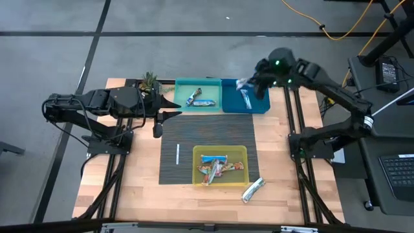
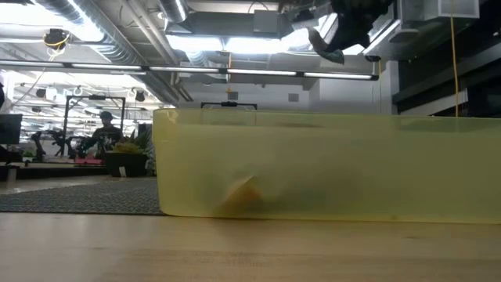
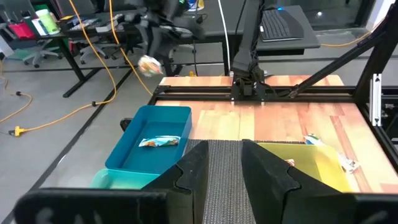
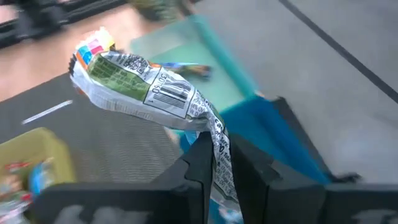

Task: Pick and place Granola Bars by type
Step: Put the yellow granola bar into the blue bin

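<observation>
Overhead, table-level — wrists share blue bin (image 3: 149, 146)

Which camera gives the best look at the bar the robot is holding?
The right wrist view: the held bar fills it, pinched in the right gripper. The high view shows a speck, the left wrist view a blur, the low view a small dark shape.

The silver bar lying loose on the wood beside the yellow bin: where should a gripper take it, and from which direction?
Best guess: come straight down and pinch the silver bar across its narrow width near the middle. It lies flat and slanted on the bare table, apart from the yellow bin, so the fingers should turn to straddle its long sides. The flat wrapper gives no side grip.
</observation>
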Motion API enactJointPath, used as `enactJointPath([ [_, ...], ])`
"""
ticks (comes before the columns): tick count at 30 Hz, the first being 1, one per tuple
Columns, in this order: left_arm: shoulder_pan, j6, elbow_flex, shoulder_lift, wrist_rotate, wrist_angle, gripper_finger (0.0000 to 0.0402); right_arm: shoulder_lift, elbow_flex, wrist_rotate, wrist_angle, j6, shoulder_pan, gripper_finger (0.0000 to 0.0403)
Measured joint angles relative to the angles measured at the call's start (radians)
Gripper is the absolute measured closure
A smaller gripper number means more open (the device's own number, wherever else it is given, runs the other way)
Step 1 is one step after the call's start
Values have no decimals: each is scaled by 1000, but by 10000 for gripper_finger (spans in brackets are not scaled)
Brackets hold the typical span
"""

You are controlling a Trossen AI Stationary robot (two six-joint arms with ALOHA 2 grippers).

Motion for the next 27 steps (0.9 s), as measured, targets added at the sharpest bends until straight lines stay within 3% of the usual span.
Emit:
enactJointPath([
  [4,0,-1,0,0,-3,1,313,0,38,-2,-47,-13,-89,344],
  [11,0,-16,0,0,-3,1,313,16,42,-6,-93,-55,-134,344],
  [18,0,-18,0,5,-3,1,313,146,41,2,-139,-128,-216,344],
  [27,0,-29,0,10,-3,1,313,293,41,2,-84,-199,-238,344],
])
